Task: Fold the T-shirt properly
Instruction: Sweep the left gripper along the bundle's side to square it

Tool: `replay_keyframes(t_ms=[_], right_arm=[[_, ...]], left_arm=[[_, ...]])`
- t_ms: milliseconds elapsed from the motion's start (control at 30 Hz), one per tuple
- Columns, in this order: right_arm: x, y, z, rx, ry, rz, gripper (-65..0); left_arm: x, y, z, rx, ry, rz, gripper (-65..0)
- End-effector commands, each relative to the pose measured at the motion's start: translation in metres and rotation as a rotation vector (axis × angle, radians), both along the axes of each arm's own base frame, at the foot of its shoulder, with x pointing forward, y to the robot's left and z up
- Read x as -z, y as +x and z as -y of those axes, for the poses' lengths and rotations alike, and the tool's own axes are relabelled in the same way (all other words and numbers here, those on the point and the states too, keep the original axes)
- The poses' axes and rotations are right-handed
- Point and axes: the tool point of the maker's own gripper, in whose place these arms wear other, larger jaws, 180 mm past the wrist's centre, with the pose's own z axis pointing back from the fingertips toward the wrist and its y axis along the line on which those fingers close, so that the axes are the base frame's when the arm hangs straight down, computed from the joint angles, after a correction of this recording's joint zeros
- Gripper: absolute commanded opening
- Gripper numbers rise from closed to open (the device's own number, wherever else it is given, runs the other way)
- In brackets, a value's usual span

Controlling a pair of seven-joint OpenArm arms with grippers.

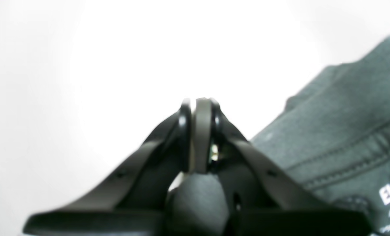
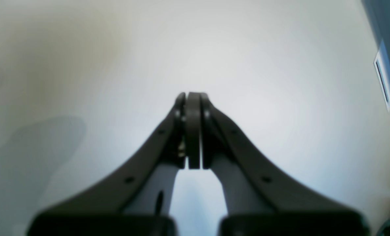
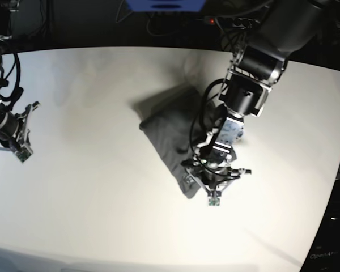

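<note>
1. The T-shirt (image 3: 170, 136) lies near the middle of the white desk (image 3: 102, 192), folded into a compact, flat dark grey rectangle that runs diagonally from upper left to lower right in the base view.
2. The left gripper (image 3: 213, 195) sits at the lower right end of that rectangle, its arm coming down from the top right of the base view and covering part of the cloth.
3. In the left wrist view the left gripper (image 1: 199, 108) has its fingers (image 1: 185, 131) pressed together, and no cloth can be clearly seen pinched between them.
4. Just to the right of those fingers in the same view, the T-shirt (image 1: 345, 124) shows a stitched hem and a patch of white printed lettering at the lower right corner.
5. The right gripper (image 3: 20, 150) is well apart from the shirt, at the far left edge of the desk.
6. In the right wrist view the right gripper (image 2: 193, 98) has its fingers (image 2: 178, 124) together with nothing between them, only bare desk (image 2: 214, 49) beneath.
</note>
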Motion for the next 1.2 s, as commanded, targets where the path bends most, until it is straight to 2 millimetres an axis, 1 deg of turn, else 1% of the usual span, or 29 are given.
replay_keyframes(t_ms=[0, 100, 167, 233, 300, 367, 400, 533, 633, 700, 833, 900, 967, 1000, 1033, 1100, 1133, 1167], right_arm=[[-0.02, 0.01, 0.005, -0.006, -0.019, 0.058, -64.9], [-0.019, 0.009, 0.006, -0.003, -0.02, 0.055, -64.9], [-0.017, 0.007, 0.007, -0.001, -0.022, 0.048, -64.9], [-0.014, 0.001, 0.013, 0.016, -0.024, 0.039, -64.9], [-0.015, -0.001, 0.017, 0.027, -0.026, 0.04, -64.9], [-0.017, -0.001, 0.019, 0.035, -0.027, 0.045, -64.9], [-0.017, -0.002, 0.02, 0.037, -0.028, 0.045, -64.9], [-0.015, -0.009, 0.028, 0.059, -0.033, 0.035, -64.9], [-0.018, -0.01, 0.032, 0.07, -0.036, 0.042, -64.9], [-0.016, -0.011, 0.032, 0.07, -0.036, 0.036, -64.9], [-0.013, -0.015, 0.033, 0.068, -0.04, 0.024, -64.9], [-0.013, -0.015, 0.032, 0.066, -0.039, 0.023, -64.9], [-0.013, -0.015, 0.032, 0.066, -0.039, 0.023, -64.9], [-0.013, -0.015, 0.032, 0.066, -0.039, 0.023, -64.9], [-0.013, -0.015, 0.032, 0.066, -0.039, 0.023, -64.9], [-0.013, -0.015, 0.032, 0.066, -0.039, 0.023, -64.9], [-0.013, -0.015, 0.032, 0.066, -0.039, 0.023, -64.9], [-0.013, -0.015, 0.032, 0.066, -0.039, 0.023, -64.9]], left_arm=[[0.008, -0.008, 0.016, 0.015, -0.059, -0.067, -62.2], [0.006, -0.007, 0.019, 0.034, -0.056, -0.057, -62.2], [0.005, -0.007, 0.035, 0.114, -0.053, -0.057, -62.2], [0.002, -0.006, 0.049, 0.17, -0.061, -0.052, -62.2], [-0.002, -0.006, 0.066, 0.196, -0.08, -0.041, -62.2], [-0.007, -0.003, 0.077, 0.216, -0.088, -0.009, -62.2], [-0.01, -0.003, 0.085, 0.23, -0.095, 0.007, -62.2], [-0.016, -0.005, 0.11, 0.273, -0.112, 0.028, -62.2], [-0.017, -0.006, 0.115, 0.282, -0.115, 0.031, -62.2], [-0.02, -0.004, 0.119, 0.285, -0.121, 0.037, -62.2], [-0.026, 0.0, 0.119, 0.275, -0.131, 0.052, -62.2], [-0.039, 0.008, 0.117, 0.266, -0.145, 0.085, -62.2], [-0.059, 0.019, 0.112, 0.229, -0.187, 0.133, -62.2], [-0.067, 0.024, 0.1, 0.195, -0.203, 0.144, -62.2], [-0.069, 0.026, 0.086, 0.16, -0.211, 0.145, -62.2], [-0.076, 0.026, 0.064, 0.101, -0.241, 0.153, -62.2], [-0.085, 0.027, 0.056, 0.082, -0.254, 0.179, -62.2], [-0.095, 0.028, 0.042, 0.056, -0.261, 0.207, -62.2]])
